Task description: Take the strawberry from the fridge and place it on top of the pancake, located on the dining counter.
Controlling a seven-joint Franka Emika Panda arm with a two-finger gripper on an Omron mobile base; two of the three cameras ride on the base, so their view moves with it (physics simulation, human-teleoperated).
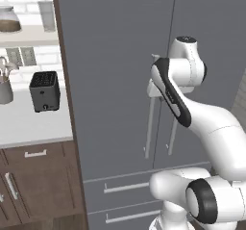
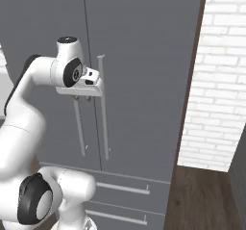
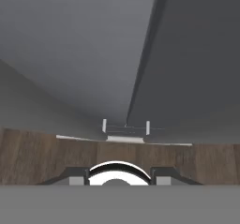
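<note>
The grey fridge [image 1: 115, 80] [image 2: 144, 56] [image 3: 75, 54] stands with both doors shut, so the strawberry is hidden. My gripper [image 2: 81, 98] [image 1: 154, 95] [image 3: 119, 181] points down at the upper part of the left door's bar handle [image 2: 80, 128] [image 1: 149, 128], just left of the door seam. The right door's handle [image 2: 103, 108] [image 1: 171, 135] runs alongside it. In the hand view the two fingertips [image 3: 77, 180] stand apart with a rounded white shape showing between them. Whether they touch the handle I cannot tell. The pancake and the dining counter are out of view.
Two fridge drawers [image 1: 125, 188] [image 2: 122, 188] sit under the doors. Left of the fridge a white wall counter [image 1: 33, 125] carries a black toaster [image 1: 44, 90] and a utensil holder [image 1: 5, 87]. A white brick wall [image 2: 218, 80] rises on the right, above wooden floor [image 2: 202, 200].
</note>
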